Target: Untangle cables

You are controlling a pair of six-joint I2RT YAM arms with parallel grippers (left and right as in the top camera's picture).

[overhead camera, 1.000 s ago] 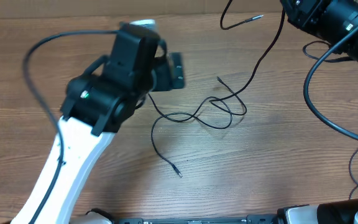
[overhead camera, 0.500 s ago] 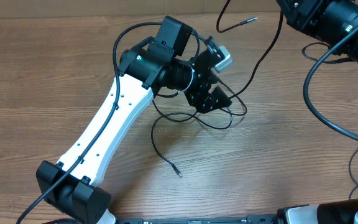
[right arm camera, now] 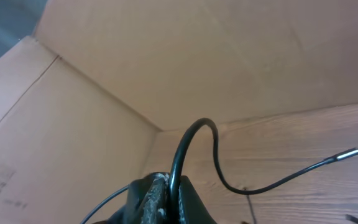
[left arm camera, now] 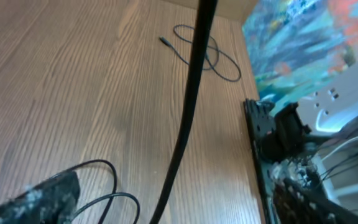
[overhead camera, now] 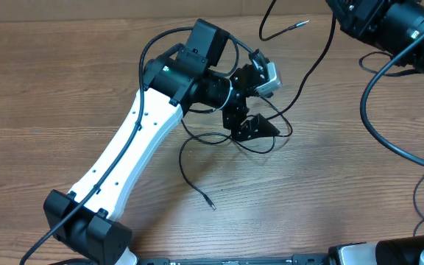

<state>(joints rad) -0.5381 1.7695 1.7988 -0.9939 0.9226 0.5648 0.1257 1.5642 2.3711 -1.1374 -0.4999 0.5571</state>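
**Left gripper**: jaws apart, a cord between them. It is poised high over the knot of cords at the table's middle. One mottled finger shows at the bottom edge of the left wrist view, with two thin loops just beside it. Whether a finger touches a cord is hard to tell from above.

**Right gripper**: jaws together, clamped on one cord close to its end. The cord arches up out of the grip and runs off to a plug end with a metallic tip, raised clear of the wood.

**Cables**: thin black cords.
- One run climbs from the knot toward the right arm at the far right corner.
- The rest lies on the table in crossed loops under and beside the left gripper.
- A loose tail runs to a plug near the front edge.

**Progress, as judged:** early.
- Done: one end is lifted and secured.
- Left: the loops are not yet parted. A second grip at the crossing and a pull apart remain, then laying each cord out separately.
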